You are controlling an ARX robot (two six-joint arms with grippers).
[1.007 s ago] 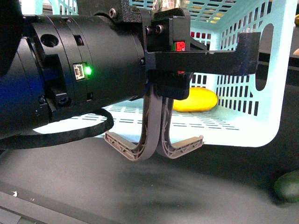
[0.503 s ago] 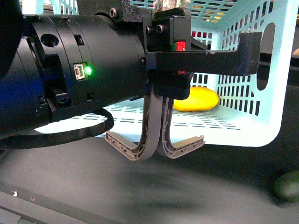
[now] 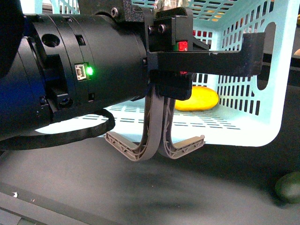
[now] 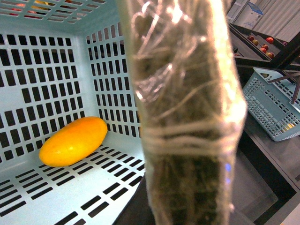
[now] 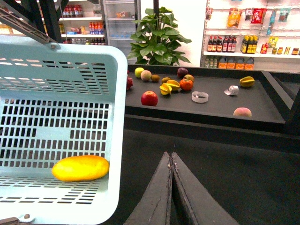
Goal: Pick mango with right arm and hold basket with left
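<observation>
While one mango (image 5: 80, 168) lies in one basket (image 5: 117, 117), right claw (image 5: 171, 187) sits closed, empty; left claw (image 3: 165, 89) seemingly pinches two handles (image 3: 149, 123).

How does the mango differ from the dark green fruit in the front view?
The mango is yellow and elongated; the dark green fruit looks rounder. The mango lies inside the basket; the green fruit sits outside it on the dark table, cut off by the frame edge. Both lie unheld.

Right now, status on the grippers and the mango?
Right gripper shut, empty, outside basket. Left arm across basket mouth, jaws unreadable. Mango lying loose inside basket, not gripped.
</observation>
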